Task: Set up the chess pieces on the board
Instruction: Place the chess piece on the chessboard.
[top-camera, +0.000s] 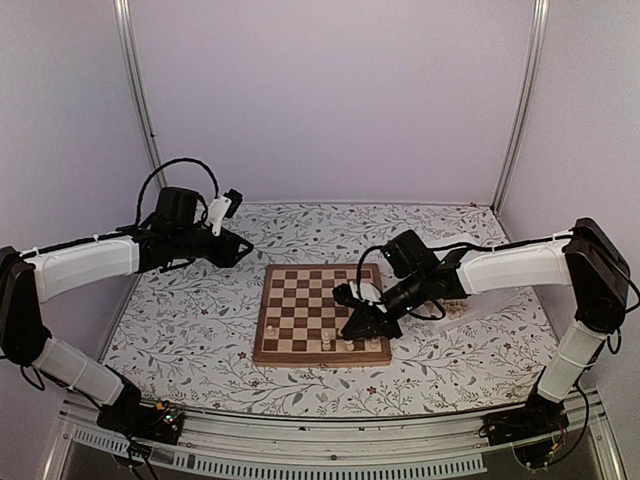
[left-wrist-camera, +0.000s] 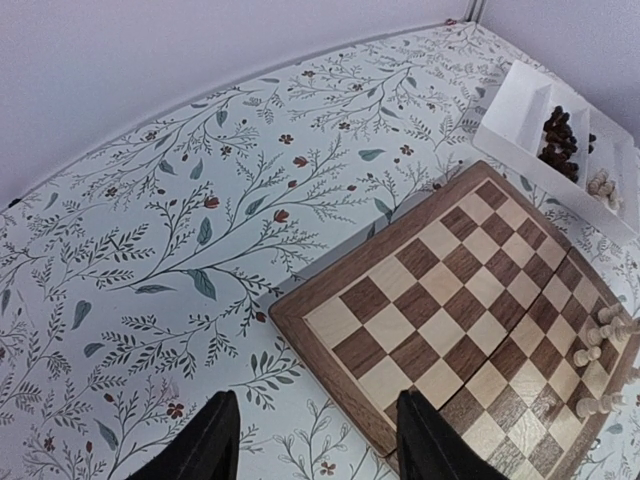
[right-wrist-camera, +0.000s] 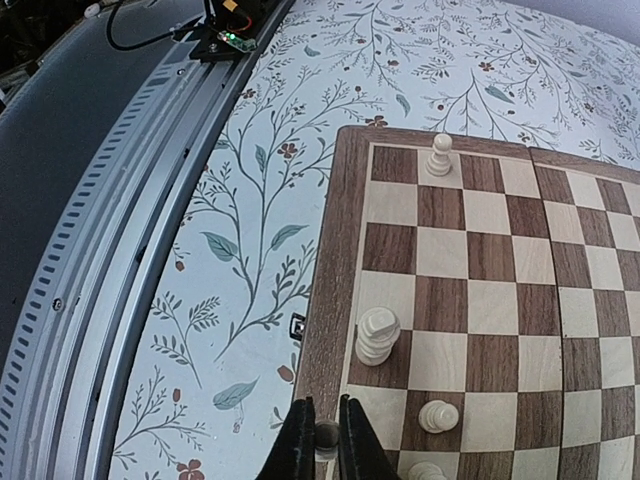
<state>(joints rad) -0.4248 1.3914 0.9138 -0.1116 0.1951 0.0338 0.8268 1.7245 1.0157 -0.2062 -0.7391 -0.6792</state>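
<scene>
The board lay square to the table's near edge, with cream chess pieces standing upright along its 6 o'clock rows. The right gripper, fingers pressed together, hung over the border on the 6 o'clock side, right of centre. The left gripper, spread and holding nothing, hovered above the floral table cover off the 10 o'clock corner. A white tray sat at 3 o'clock.
</scene>
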